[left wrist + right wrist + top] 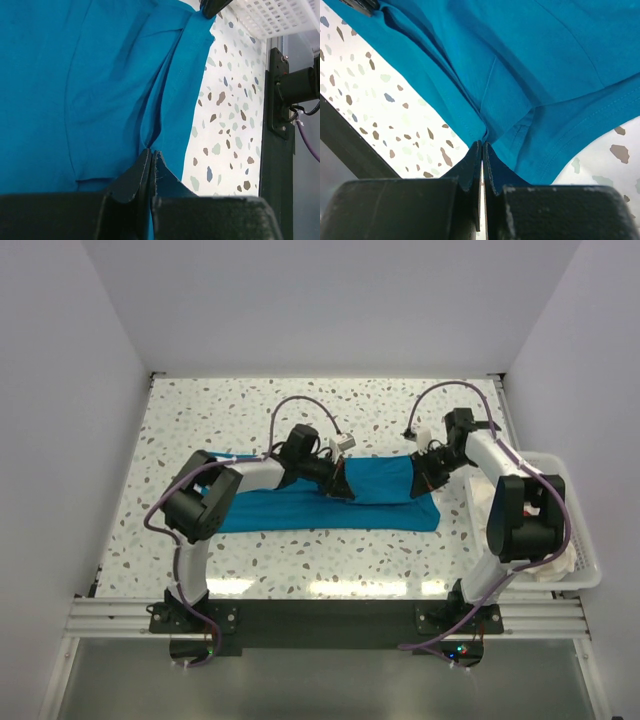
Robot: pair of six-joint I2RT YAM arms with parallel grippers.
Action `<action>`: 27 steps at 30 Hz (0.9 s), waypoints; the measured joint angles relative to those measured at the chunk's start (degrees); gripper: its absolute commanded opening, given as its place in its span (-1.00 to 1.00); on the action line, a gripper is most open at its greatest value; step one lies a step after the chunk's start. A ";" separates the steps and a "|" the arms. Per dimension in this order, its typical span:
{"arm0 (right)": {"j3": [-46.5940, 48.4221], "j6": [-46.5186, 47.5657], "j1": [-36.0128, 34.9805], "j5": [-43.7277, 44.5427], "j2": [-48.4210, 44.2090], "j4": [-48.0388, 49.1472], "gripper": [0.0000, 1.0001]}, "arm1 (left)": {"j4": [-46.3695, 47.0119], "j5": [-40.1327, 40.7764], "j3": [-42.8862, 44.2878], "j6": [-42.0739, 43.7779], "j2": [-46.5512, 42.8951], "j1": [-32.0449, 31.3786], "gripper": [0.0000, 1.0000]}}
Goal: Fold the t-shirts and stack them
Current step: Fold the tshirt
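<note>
One teal t-shirt (380,502) is pinched by both the left pincer (151,153) and right pincer (482,145), jaws closed.

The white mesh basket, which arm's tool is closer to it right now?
Right. The right tool pinches the teal t-shirt at its end, just beside the basket; the left tool pinches the shirt near its middle, farther from it.
</note>
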State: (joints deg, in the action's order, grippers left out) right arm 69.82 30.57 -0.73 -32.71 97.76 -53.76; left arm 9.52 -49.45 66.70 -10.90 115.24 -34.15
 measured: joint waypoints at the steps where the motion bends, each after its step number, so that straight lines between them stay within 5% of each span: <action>1: 0.00 0.07 0.00 0.00 0.00 0.00 -1.00 | -0.02 0.09 0.00 0.04 0.00 -0.04 -1.00; 24: 9.40 -4.35 -0.02 3.58 12.24 5.95 -1.00 | -0.90 6.45 7.89 2.01 4.11 3.02 -1.00; 25: 9.40 -4.59 -0.02 3.98 12.44 6.36 -0.99 | -1.42 7.02 8.09 2.27 4.61 3.02 -0.87; 27: 9.40 -5.35 -0.07 5.25 12.63 7.19 -0.52 | -2.43 8.13 8.59 3.04 5.70 2.99 -0.63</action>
State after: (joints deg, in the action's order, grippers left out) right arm 79.22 25.21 -0.80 -27.46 110.39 -46.57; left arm 7.09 -41.32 75.29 -7.86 120.95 -31.16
